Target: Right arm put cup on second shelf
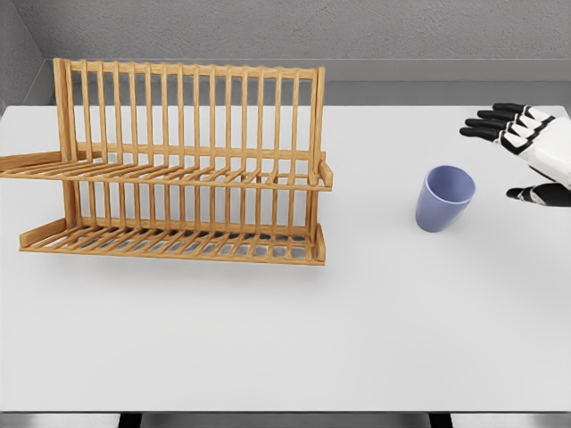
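At about nine o'clock on the white table (268,339) stands a wooden rack (178,169) with two shelves, one above the other, and both have nothing on them. Over at three o'clock sits the blue cup (444,198), upright on the table, mouth up (it looks a bit tilted, but that may be the camera). So the job has hardly begun: the cup must be grabbed, lifted, carried left and set on the second shelf. The right hand (526,152) comes in at the far right edge, fingers spread and loose, holding nothing. The cup is near it, at about eight o'clock from the hand, not touching. The left arm cannot be seen.
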Robot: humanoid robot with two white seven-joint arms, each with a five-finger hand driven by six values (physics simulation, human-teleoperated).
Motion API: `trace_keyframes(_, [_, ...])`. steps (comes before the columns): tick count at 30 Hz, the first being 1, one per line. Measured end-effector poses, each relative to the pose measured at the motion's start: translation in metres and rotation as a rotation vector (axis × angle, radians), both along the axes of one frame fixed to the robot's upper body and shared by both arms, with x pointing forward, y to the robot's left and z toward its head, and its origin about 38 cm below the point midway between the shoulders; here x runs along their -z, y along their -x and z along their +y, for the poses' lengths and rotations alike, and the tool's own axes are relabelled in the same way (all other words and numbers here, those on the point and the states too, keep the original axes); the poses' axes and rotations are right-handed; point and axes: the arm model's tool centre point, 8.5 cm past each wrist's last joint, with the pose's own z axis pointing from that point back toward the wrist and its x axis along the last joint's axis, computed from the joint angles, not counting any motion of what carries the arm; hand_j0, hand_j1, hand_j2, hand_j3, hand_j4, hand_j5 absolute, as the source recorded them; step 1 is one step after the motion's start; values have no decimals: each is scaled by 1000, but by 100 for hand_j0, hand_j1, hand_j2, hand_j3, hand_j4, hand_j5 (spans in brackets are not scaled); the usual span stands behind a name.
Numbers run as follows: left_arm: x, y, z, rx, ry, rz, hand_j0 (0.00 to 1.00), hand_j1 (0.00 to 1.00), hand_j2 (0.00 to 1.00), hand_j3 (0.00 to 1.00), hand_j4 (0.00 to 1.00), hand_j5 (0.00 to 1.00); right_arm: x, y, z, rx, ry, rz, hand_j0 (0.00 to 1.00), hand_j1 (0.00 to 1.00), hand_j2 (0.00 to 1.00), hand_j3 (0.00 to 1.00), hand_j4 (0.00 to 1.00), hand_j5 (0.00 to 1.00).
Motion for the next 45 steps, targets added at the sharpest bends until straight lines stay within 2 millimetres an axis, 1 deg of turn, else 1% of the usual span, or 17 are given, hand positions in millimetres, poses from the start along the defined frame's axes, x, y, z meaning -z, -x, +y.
trace_keyframes(4, [0,0,0,0,0,0,100,100,100,100,100,100,0,-1,-3,10,-12,1,100,100,100,100,100,100])
trace_keyframes(7, [0,0,0,0,0,0,100,100,100,100,100,100,2,-6,-14,43,0,14,100,100,100,100,100,100])
trace_keyframes(8, [0,0,0,0,0,0,100,100,100,100,100,100,-1,-11,-18,56,35,28,100,100,100,100,100,100])
trace_keyframes(11, [0,0,0,0,0,0,100,100,100,100,100,100,-18,-27,-23,67,188,86,100,100,100,100,100,100])
trace_keyframes(13, [0,0,0,0,0,0,100,100,100,100,100,100,-43,-47,-14,57,252,78,100,100,100,100,100,100])
trace_keyframes(14, [0,0,0,0,0,0,100,100,100,100,100,100,-46,-61,-6,46,272,92,100,100,100,100,100,100])
trace_keyframes(15, [0,0,0,0,0,0,100,100,100,100,100,100,-39,-73,0,36,285,129,100,100,100,100,100,100])
trace_keyframes(16, [0,0,0,0,0,0,100,100,100,100,100,100,-10,-76,5,20,306,211,100,100,100,100,100,100])
trace_keyframes(17, [0,0,0,0,0,0,100,100,100,100,100,100,7,-79,9,8,323,260,100,100,100,100,100,100])
trace_keyframes(18, [0,0,0,0,0,0,100,100,100,100,100,100,19,-80,12,-1,336,294,100,100,100,100,100,100])
trace_keyframes(21, [0,0,0,0,0,0,100,100,100,100,100,100,35,-81,18,-18,358,343,100,100,100,100,100,100])
trace_keyframes(24, [0,0,0,0,0,0,100,100,100,100,100,100,32,-87,22,-25,367,338,100,100,100,100,100,100])
trace_keyframes(26, [0,0,0,0,0,0,100,100,100,100,100,100,37,-88,25,-30,368,349,100,100,100,100,100,100])
trace_keyframes(29, [0,0,0,0,0,0,100,100,100,100,100,100,32,-95,27,-24,366,341,100,100,100,100,100,100])
trace_keyframes(30, [0,0,0,0,0,0,100,100,100,100,100,100,35,-96,29,-27,367,348,100,100,100,100,100,100])
trace_keyframes(42, [0,0,0,0,0,0,100,100,100,100,100,100,54,-94,39,-59,385,387,100,100,100,100,100,100])
trace_keyframes(45, [0,0,0,0,0,0,100,100,100,100,100,100,54,-93,43,-72,390,385,100,100,100,100,100,100])
